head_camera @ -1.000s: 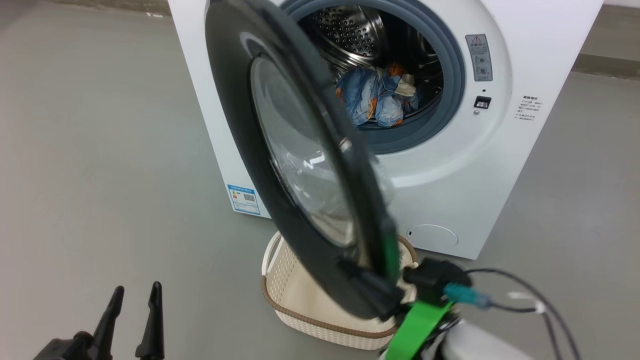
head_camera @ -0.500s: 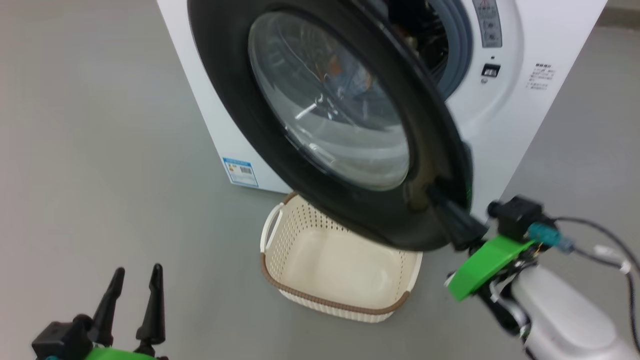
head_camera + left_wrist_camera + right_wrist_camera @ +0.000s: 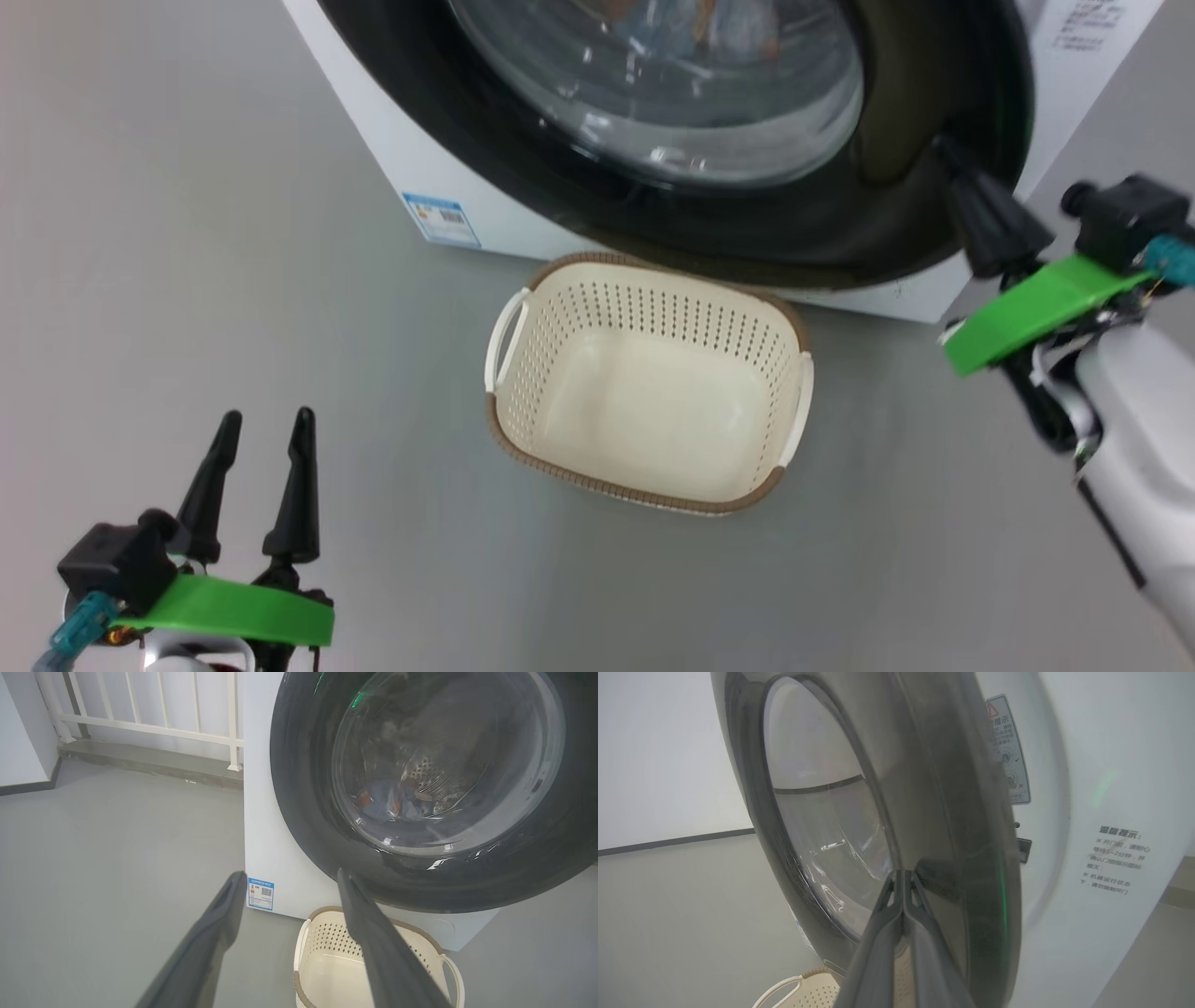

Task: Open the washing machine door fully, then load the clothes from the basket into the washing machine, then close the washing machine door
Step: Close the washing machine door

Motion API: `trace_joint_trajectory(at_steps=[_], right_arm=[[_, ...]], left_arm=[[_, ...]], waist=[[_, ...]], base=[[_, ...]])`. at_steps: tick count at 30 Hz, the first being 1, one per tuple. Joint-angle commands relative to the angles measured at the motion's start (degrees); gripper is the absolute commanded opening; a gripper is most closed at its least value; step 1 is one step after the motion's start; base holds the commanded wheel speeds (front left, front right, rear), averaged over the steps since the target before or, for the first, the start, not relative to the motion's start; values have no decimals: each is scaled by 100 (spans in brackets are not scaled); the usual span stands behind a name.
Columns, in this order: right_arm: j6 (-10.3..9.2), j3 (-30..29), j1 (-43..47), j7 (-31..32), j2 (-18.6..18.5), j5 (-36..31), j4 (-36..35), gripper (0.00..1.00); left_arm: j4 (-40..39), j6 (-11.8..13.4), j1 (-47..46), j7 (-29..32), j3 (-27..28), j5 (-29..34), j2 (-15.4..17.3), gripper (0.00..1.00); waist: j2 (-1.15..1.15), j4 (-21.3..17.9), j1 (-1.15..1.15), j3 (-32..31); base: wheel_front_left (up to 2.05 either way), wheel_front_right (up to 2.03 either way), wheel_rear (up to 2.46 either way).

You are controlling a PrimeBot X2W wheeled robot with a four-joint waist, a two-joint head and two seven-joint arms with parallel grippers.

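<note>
**Q:** Door position?
**A:** The washing machine door [image 3: 840, 238] stands partly open in front of the washing machine [image 3: 392, 121]. The right wrist view shows the black rim standing well out from the white front on the latch side.

**Q:** Load?
**A:** The clothes [image 3: 385, 805] sit inside the washing machine, low in the drum, seen through the door glass. The basket [image 3: 653, 299] stands on the floor just in front of the washing machine, under the door's lower rim, its cream bottom bare.

**Q:** Right gripper [image 3: 948, 154]?
**A:** Jaws closed on each other, gripping nothing. The tips are set against the door's rim on the washing machine's latch side.

**Q:** Left gripper [image 3: 266, 415]?
**A:** Jaws spread wide, holding nothing. It hangs over the floor, well out from the washing machine and farther out than the basket, toward the corner with the blue label [image 3: 441, 219].
</note>
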Motion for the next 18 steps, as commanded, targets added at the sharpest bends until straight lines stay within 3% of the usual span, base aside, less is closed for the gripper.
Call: trace_joint_trajectory(at_steps=[1,6,18], right_arm=[[-5,-29,-178,-28,-126,-74,-46,0],[-5,-54,-688,-28,-307,-78,72,0],[-5,-144,-1454,-28,-480,-150,453,0]], left_arm=[[-146,-9,-222,-56,194,-13,114,100],[-214,-48,-461,-59,270,-415,-108,100],[-381,-86,-686,-60,154,-661,-159,100]], waist=[[0,56,0,335],[0,89,0,636],[0,119,0,853]], base=[[0,0,0],[0,0,0],[0,0,0]])
